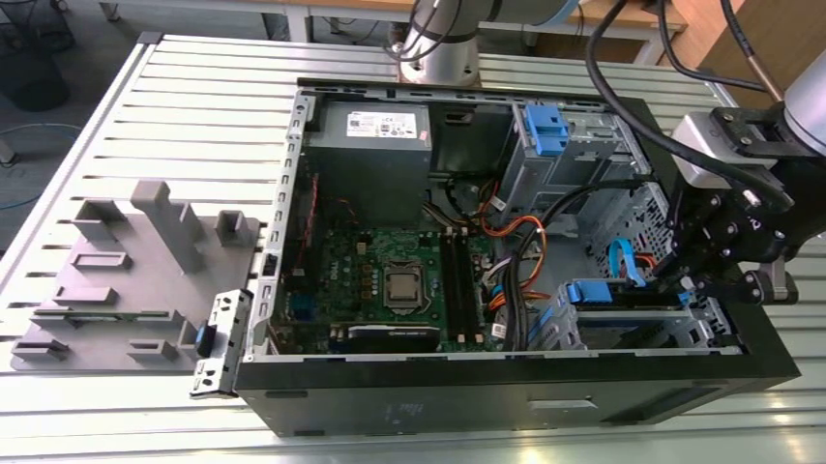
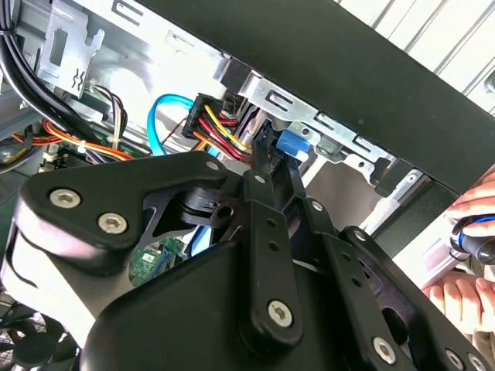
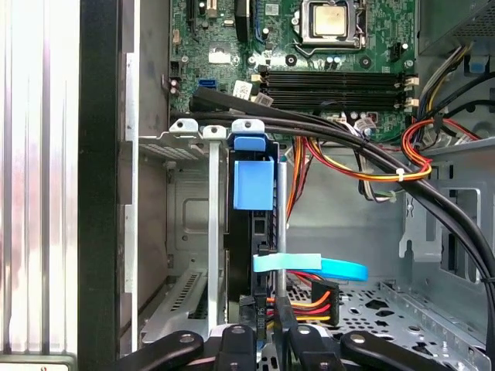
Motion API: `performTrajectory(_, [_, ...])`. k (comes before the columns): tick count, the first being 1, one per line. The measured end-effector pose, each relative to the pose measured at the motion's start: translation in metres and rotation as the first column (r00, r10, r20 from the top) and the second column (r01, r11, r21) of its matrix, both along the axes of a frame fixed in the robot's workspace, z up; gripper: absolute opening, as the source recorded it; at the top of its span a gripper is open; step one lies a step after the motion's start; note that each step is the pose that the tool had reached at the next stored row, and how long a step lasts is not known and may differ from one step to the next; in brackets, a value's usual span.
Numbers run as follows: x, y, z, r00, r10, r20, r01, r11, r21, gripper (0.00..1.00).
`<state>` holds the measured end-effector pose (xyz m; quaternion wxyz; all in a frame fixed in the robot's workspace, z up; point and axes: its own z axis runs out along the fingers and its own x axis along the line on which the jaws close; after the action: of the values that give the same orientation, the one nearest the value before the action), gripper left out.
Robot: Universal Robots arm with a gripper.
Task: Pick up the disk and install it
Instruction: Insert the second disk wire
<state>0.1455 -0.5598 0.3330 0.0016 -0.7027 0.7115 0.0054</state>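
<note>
One open computer case [image 1: 516, 396] lies on a slatted table [image 1: 193, 106]. In its near corner, at the exterior view's right, the disk [image 3: 251, 193] stands on edge inside a drive cage [image 3: 189, 224], blue tab showing. The claw [image 3: 271, 321] hangs at the disk's end beside a blue cable [image 3: 309, 268], fingers drawn together.

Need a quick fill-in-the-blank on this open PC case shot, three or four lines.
1. The disk carries a ____ plastic tab.
2. The motherboard is coloured ____.
3. The power supply has a ____ sticker.
4. The hand is at the end of the case on the exterior view's ____.
Missing words: blue; green; white; right.
</note>
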Motion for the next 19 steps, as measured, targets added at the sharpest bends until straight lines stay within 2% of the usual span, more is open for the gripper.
performTrajectory(11, [-0.0018, 0.0000, -0.0002, 1.0000, 0.000, 0.0000, 0.000, 1.0000, -0.0001, 0.24])
performTrajectory(12, [-0.0018, 0.0000, -0.0001, 1.0000, 0.000, 0.0000, 0.000, 1.0000, -0.0005, 0.22])
performTrajectory(13, [-0.0018, 0.0000, -0.0001, 1.0000, 0.000, 0.0000, 0.000, 1.0000, -0.0004, 0.17])
performTrajectory(19, [-0.0019, 0.0000, -0.0002, 1.0000, 0.000, 0.0000, 0.000, 1.0000, -0.0001, 0.17])
